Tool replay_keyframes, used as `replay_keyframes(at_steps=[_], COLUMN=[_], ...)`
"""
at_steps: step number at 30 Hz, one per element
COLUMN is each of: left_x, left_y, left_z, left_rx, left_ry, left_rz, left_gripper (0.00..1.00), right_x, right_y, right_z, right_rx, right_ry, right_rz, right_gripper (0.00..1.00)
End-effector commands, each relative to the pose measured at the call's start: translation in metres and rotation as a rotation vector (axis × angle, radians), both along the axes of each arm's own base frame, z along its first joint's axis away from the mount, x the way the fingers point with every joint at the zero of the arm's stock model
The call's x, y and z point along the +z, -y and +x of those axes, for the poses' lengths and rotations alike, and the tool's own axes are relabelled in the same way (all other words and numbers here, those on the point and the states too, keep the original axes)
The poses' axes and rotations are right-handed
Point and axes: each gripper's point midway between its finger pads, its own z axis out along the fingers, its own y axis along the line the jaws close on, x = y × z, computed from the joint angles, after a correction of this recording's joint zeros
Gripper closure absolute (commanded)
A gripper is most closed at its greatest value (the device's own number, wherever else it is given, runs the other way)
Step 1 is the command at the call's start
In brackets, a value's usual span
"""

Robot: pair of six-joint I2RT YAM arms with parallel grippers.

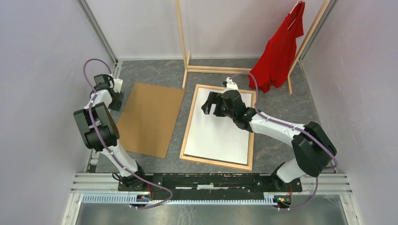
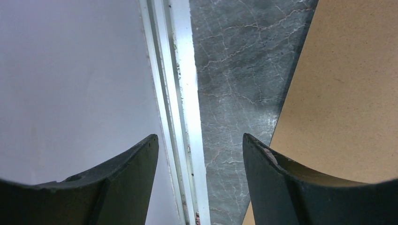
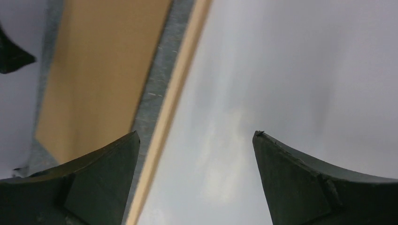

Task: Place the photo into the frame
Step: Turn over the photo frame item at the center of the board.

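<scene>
**One photo seated in one frame, both hands spread**

One photo point(image 1: 216, 136) is counted. It lies white side up on the table point(image 1: 281, 101), within the wooden border of the single frame point(image 1: 215, 162). A strip of light wood is seen on all four sides of the sheet. The printed side is not shown in any view.

Two arms are seen, each with one hand. The right hand point(image 1: 210, 107) is held over the far part of the photo. Its two fingers are spread wide and nothing is gripped between them. Whether the sheet is touched cannot be told. In the right wrist view the hand point(image 3: 196, 136) is placed above the white sheet point(image 3: 291, 70), with one rail of the frame point(image 3: 174, 101) running just beside it.

The left hand point(image 1: 116, 99) is held beside the left edge of the one brown board point(image 1: 148, 119), which lies flat beside the frame and apart from it. In the left wrist view the fingers of this hand point(image 2: 200, 136) are parted over bare table point(image 2: 234, 56), with the board's edge point(image 2: 347, 84) at the right finger. Nothing is pinched.

At the back, one wooden rack point(image 1: 180, 37) is stood, and one red shirt point(image 1: 281, 51) is hung from it.
</scene>
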Motion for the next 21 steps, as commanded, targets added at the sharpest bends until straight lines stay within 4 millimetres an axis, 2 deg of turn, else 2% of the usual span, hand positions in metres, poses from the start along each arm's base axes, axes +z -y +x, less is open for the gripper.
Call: replay_keyframes(at_steps=[1, 2, 4, 7, 11, 14, 15, 18, 21], left_x=[-0.005, -0.008, -0.015, -0.028, -0.046, -0.058, -0.062, -0.070, -0.078], left_y=[0.001, 0.001, 0.004, 0.009, 0.011, 0.016, 0.018, 0.027, 0.037], left_z=[0.011, 0.011, 0.012, 0.010, 0.007, 0.004, 0.003, -0.002, -0.009], left_rx=[0.035, 0.036, 0.028, 0.025, 0.038, 0.040, 0.039, 0.029, 0.019], left_ry=[0.052, 0.048, 0.036, 0.016, -0.011, -0.037, -0.045, -0.064, -0.086], left_rz=[-0.026, -0.030, -0.055, -0.089, -0.104, -0.134, -0.147, -0.188, -0.227], left_gripper=[0.28, 0.29, 0.31, 0.32, 0.32, 0.35, 0.35, 0.37, 0.38], right_x=[0.005, 0.017, 0.027, 0.023, 0.003, -0.023, -0.037, -0.061, -0.083], right_y=[-0.027, -0.036, -0.065, -0.113, -0.160, -0.178, -0.178, -0.184, -0.181], right_z=[-0.010, -0.006, -0.006, -0.007, -0.007, -0.004, -0.003, -0.007, -0.007], right_rx=[0.035, 0.029, 0.073, 0.167, 0.250, 0.229, 0.209, 0.197, 0.159], right_ry=[0.008, 0.038, 0.044, 0.023, -0.032, -0.077, -0.104, -0.140, -0.177], right_rz=[0.061, -0.019, -0.101, -0.085, -0.007, -0.046, -0.073, -0.081, -0.130], right_gripper=[0.02, 0.02, 0.02, 0.02, 0.02, 0.02, 0.02, 0.02, 0.02])
